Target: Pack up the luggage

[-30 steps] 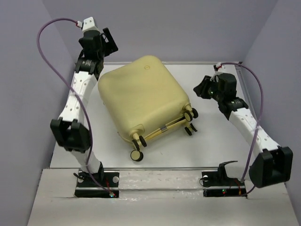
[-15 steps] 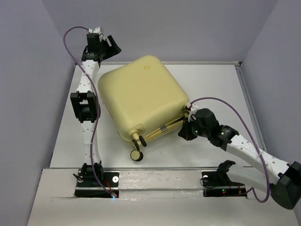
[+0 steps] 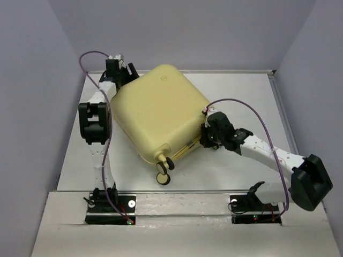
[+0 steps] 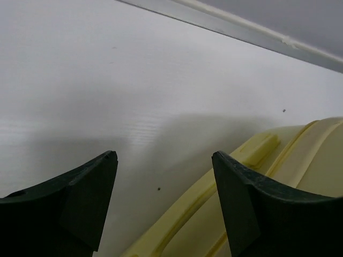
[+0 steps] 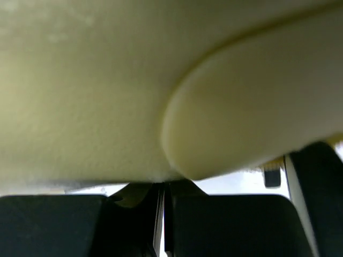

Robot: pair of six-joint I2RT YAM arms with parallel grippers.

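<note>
- Two grippers stand at opposite sides of the luggage (image 3: 158, 110), which lies flat and closed in the middle of the table (image 3: 246, 96).
- At the far left corner of the luggage, the left gripper (image 4: 163, 160) is spread wide and holds nothing. It probably braces that corner.
- Against the right side of the luggage, the right gripper (image 3: 206, 135) is clenched on nothing, I think so that it can push the shell as one blunt tip.

Soft even light, luggage (image 5: 107, 80) blurred close-up
</note>
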